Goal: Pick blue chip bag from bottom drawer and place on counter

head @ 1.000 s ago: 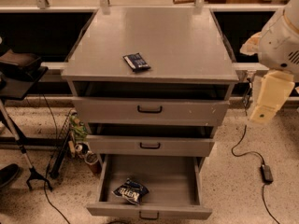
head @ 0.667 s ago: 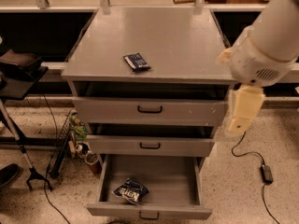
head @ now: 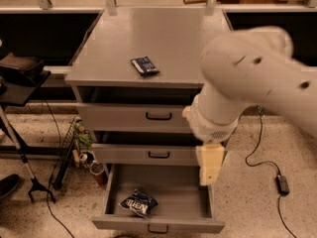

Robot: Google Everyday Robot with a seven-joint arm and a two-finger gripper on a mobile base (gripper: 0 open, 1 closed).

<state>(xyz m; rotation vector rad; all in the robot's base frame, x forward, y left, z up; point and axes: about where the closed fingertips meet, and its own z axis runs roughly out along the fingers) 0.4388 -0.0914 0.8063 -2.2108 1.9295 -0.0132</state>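
Observation:
The blue chip bag [head: 139, 203] lies crumpled on the floor of the open bottom drawer [head: 159, 225], towards its left front. The counter [head: 168, 33] is the grey cabinet top; a small flat dark blue packet [head: 144, 66] lies on it. My gripper [head: 210, 168] hangs down from the thick white arm [head: 247, 78], in front of the cabinet's right side and above the right part of the bottom drawer. It is to the right of and above the bag and does not touch it.
The top drawer [head: 133, 117] and middle drawer [head: 148, 154] are each pulled out a little. A black stand [head: 20, 78] and small clutter [head: 81, 148] are left of the cabinet. A black cable with an adapter [head: 282, 183] lies on the floor at right.
My arm has swung left from the right edge of the view to in front of the cabinet. The gripper has come down over the right side of the bottom drawer. The bag has not moved.

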